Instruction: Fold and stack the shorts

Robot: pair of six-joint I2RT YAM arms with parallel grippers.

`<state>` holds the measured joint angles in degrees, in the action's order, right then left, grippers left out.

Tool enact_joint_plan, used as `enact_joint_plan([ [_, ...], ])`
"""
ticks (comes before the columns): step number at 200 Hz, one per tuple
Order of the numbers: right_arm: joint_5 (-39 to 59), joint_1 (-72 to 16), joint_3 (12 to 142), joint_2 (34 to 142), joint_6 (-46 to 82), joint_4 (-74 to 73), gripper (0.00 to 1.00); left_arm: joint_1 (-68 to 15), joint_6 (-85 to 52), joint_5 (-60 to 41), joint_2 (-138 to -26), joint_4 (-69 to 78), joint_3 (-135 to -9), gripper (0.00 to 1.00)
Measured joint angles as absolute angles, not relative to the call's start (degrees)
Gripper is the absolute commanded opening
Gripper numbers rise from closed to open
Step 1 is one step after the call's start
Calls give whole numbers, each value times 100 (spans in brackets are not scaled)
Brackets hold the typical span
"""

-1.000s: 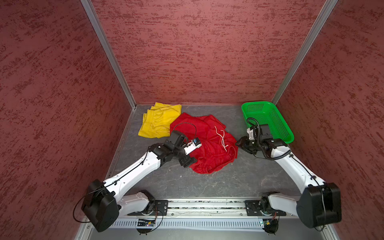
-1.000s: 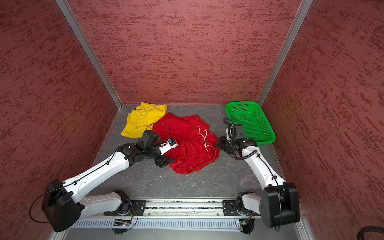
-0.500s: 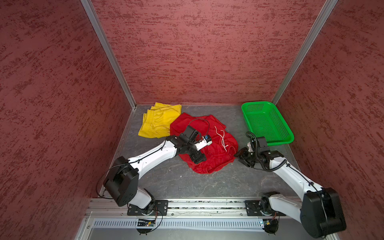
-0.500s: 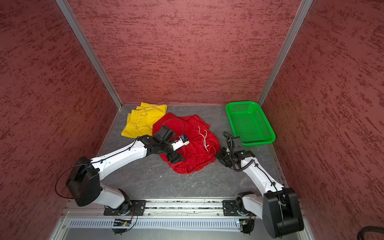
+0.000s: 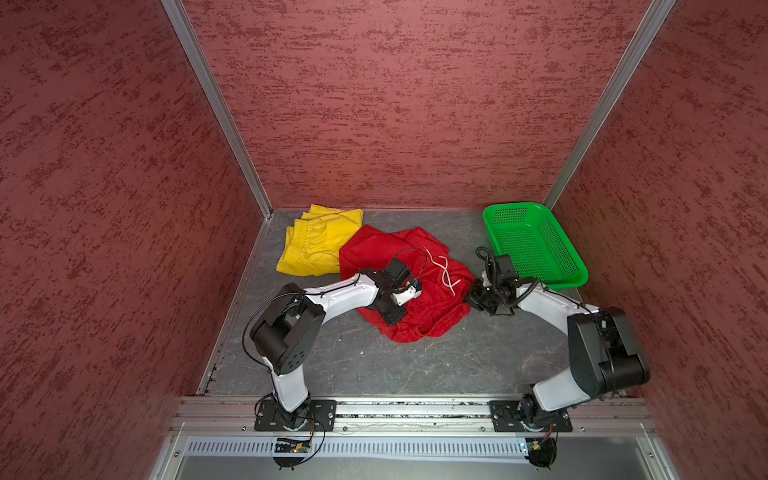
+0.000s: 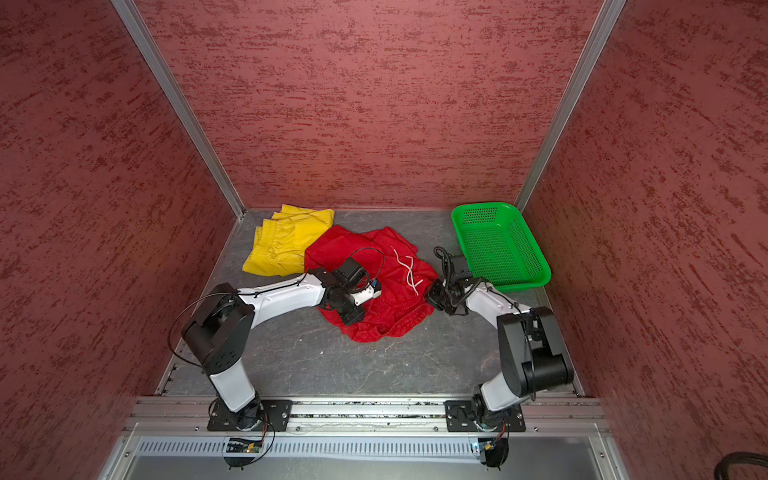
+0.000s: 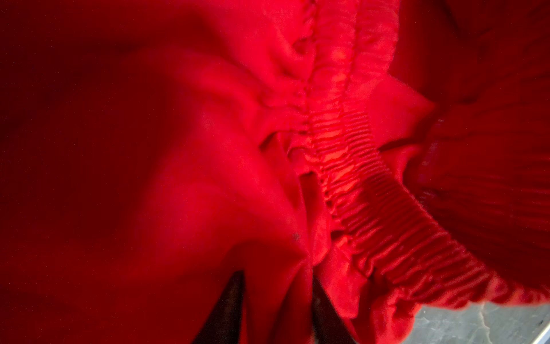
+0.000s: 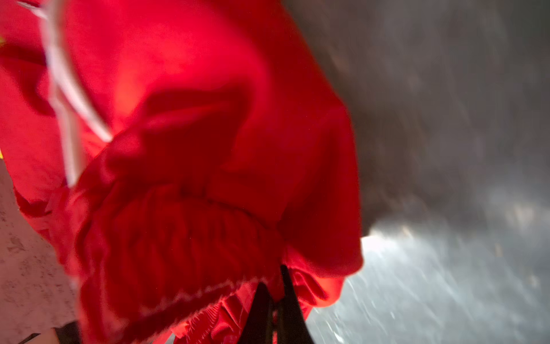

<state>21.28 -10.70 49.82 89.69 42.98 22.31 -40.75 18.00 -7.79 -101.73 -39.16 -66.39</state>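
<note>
The red shorts (image 5: 436, 309) lie crumpled mid-table in both top views, with the white drawstring (image 5: 444, 270) on top. The yellow shorts (image 5: 316, 245) lie flat at the back left, partly under the red pair. My left gripper (image 5: 402, 306) sits on the red shorts' left half. In the left wrist view its jaws (image 7: 276, 286) are still closing around a fold of red cloth next to the gathered waistband (image 7: 372, 190). At the shorts' right edge my right gripper (image 5: 473, 297) is shut on red cloth, with its fingers almost together in the right wrist view (image 8: 273, 286).
A green perforated basket (image 5: 515, 206) stands at the back right, just behind my right wrist. Dark red walls close in the back and both sides. Bare grey table (image 5: 415, 374) stretches from the shorts to the front rail.
My left arm has reached right onto the red shorts. My right gripper has come down to their right edge. My left gripper is still closing and my right has closed on the cloth, which has bunched up.
</note>
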Motion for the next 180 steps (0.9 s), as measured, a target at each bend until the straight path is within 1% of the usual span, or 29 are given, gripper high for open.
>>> enact_joint_plan([
  [8,2091,-1055,5210,9087,4211,2252,0,-4060,1741,-777,-10151,-3924,-6637,11],
  [18,2056,-1020,5502,9258,4099,2259,0,-4047,1623,-843,-10071,-3931,-6613,7],
  [36,2027,-917,6112,9660,3900,2268,0,-4018,1496,-1120,-9719,-3885,-6453,4],
  [44,2025,-878,6410,9859,3822,2281,1,-4012,1424,-1291,-9487,-3824,-6351,3],
  [52,2023,-838,6740,10071,3739,2305,7,-4005,1341,-1470,-9231,-3715,-6239,3],
  [56,2021,-819,6901,10169,3699,2305,12,-4001,1278,-1555,-9094,-3634,-6178,3],
  [66,2018,-781,7264,10361,3605,2359,27,-3992,1127,-1765,-8807,-3424,-6051,3],
  [70,2010,-764,7400,10420,3559,2377,32,-3990,1061,-1837,-8702,-3323,-6003,3],
  [82,1962,-727,7754,10503,3391,2508,37,-3990,867,-2012,-8499,-3046,-5902,3],
  [96,1863,-696,7961,10422,3236,2687,39,-3992,705,-2123,-8466,-2834,-5876,3],
  [118,1741,-692,7741,9891,3057,3000,41,-3992,574,-2191,-8582,-2639,-5848,3],
  [149,2040,-757,6606,8497,2919,3175,42,-3997,563,-2180,-8860,-2585,-5837,5],
  [165,2346,-1024,5975,7922,3011,3009,43,-3997,582,-2071,-9037,-2615,-5839,5],
  [180,2639,-1439,5463,7738,3192,2689,43,-3992,607,-1935,-9275,-2755,-5876,5],
])
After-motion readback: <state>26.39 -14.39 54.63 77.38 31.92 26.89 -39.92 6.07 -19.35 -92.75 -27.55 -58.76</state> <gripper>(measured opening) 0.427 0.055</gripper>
